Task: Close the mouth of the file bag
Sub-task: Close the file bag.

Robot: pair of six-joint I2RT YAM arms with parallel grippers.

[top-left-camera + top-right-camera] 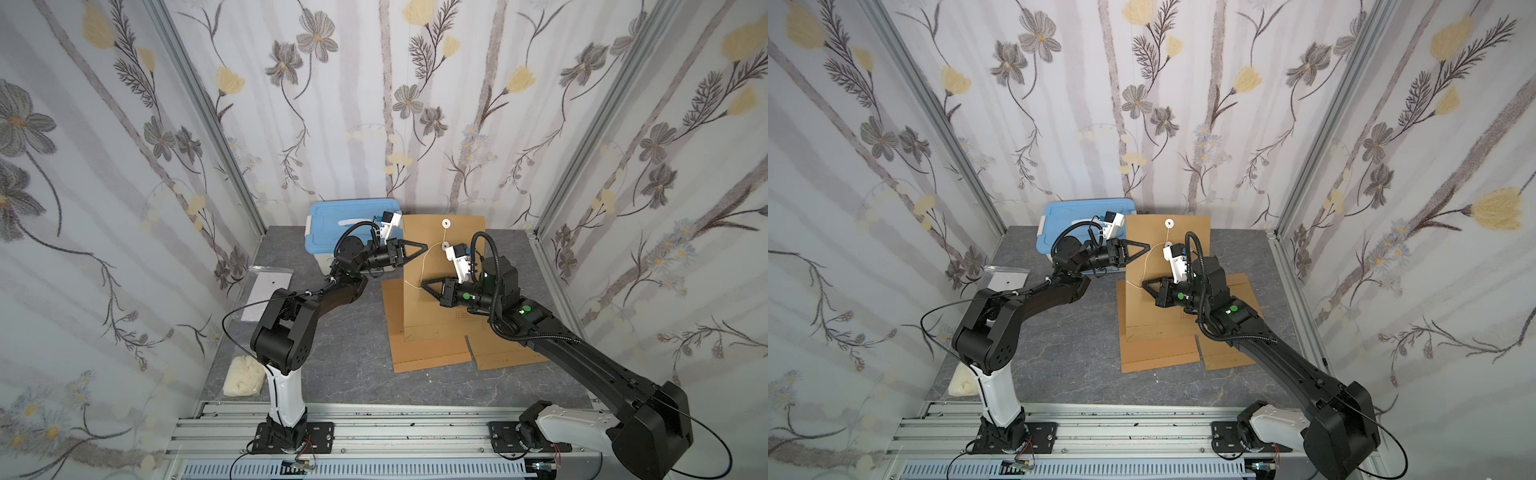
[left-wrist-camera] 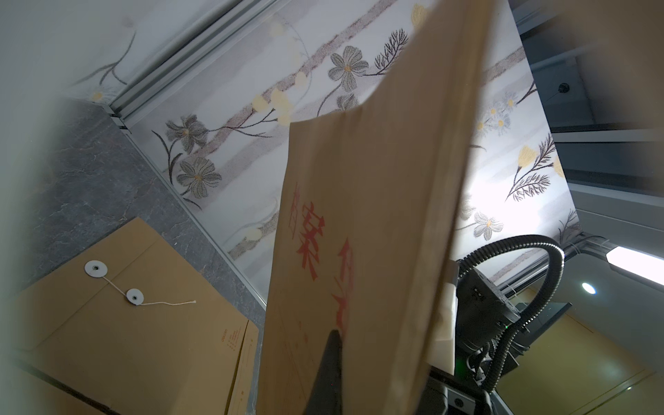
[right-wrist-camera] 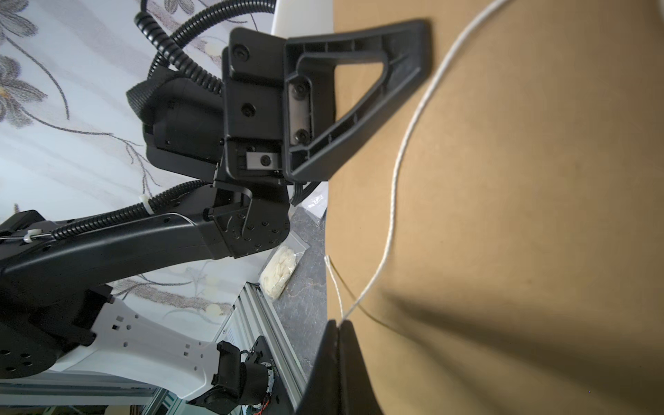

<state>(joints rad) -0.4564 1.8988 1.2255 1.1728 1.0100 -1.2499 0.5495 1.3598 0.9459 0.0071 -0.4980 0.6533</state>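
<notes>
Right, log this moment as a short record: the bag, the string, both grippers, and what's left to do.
file bag: upright, raised over the table
left gripper: shut on the bag's side edge
right gripper: shut on the string
string path: from lower disc down to the right gripper, short tail free
upper disc: string runs between it and the lower disc
left to do: wind the string between the discs
nearby: spare file bags flat on the table, blue-lidded box behind
</notes>
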